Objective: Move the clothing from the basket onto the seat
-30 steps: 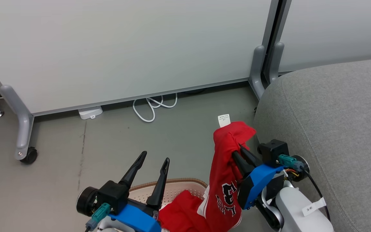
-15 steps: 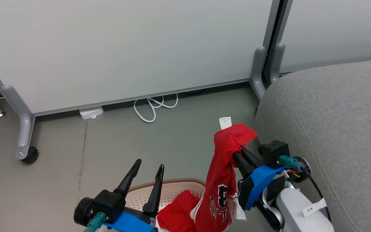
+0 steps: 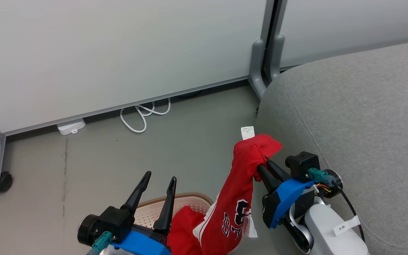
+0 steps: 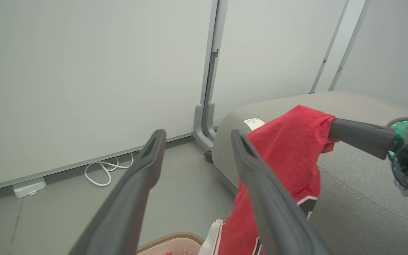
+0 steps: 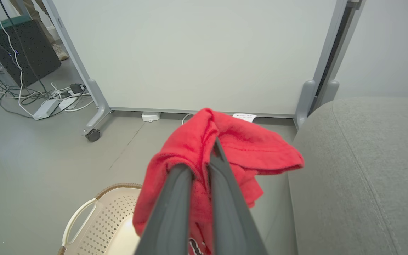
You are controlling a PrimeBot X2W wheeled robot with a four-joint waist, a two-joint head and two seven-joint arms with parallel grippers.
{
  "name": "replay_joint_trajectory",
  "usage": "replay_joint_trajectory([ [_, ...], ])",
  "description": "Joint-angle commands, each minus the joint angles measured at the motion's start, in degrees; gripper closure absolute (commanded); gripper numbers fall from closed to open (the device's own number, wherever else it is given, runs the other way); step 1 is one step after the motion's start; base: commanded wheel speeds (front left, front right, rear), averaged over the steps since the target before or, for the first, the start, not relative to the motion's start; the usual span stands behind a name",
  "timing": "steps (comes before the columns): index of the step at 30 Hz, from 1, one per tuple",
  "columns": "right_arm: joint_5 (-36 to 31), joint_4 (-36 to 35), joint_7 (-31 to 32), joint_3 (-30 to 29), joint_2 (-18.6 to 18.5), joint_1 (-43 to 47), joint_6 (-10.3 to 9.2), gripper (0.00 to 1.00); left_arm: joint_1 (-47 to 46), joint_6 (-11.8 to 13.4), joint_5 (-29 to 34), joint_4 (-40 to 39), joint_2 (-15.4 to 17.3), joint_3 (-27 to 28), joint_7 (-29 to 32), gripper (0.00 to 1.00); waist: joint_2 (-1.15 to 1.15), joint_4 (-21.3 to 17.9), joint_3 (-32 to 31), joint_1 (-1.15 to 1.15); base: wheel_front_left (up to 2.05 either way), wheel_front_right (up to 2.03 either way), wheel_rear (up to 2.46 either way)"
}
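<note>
My right gripper [image 3: 263,163] is shut on a bright red garment [image 3: 239,198] with black-and-white lettering and white striped trim. The garment hangs from the fingers down toward the basket, its white tag [image 3: 247,132] sticking up on top. In the right wrist view the red fabric [image 5: 225,141] drapes over both closed fingers. A second red garment [image 3: 184,226] lies in the cream basket [image 3: 186,200] with the brown rim. My left gripper [image 3: 160,177] stands open and empty over the basket's far rim. The grey seat [image 3: 360,124] rises just right of the right gripper.
Pale partition panels on grey legs stand behind, with a castor [image 3: 2,180] at the left. A white cable [image 3: 140,115] and a white adapter [image 3: 70,126] lie on the grey floor under the panel. A black box with cables [image 5: 20,49] sits far left.
The head camera has swung right, so panels and seat slide left in view. The lettered garment hangs a little further out of the basket from the shut right gripper. The left gripper stays open.
</note>
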Motion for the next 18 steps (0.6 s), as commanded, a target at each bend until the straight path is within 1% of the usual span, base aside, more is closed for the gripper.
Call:
replay_joint_trajectory([
  [1, -0.05, -0.08, -0.18, -0.21, -0.21, -0.62, 0.03, 1.00, -0.18, -0.32, 0.51, -0.01, -0.16, 0.35, -0.17, 0.00, 0.00, -2.14, 0.68, 0.00, 0.00, 0.00, 0.00],
  [13, 1.63, -0.17, -1.12, 0.63, -0.19, -1.00, 0.02, 1.00, -1.32, -0.97, 2.03, 0.15, -0.71, 0.88, -0.17, 0.00, 0.00, -14.86, 1.87, 0.00, 0.00, 0.00, 0.00],
  [18, 2.65, 0.46, -1.69, 0.97, -0.18, -0.51, 0.03, 1.00, -1.39, -1.22, 2.33, 0.39, -0.60, 0.44, -0.17, 0.00, 0.00, -19.16, 2.28, 0.00, 0.00, 0.00, 0.00],
])
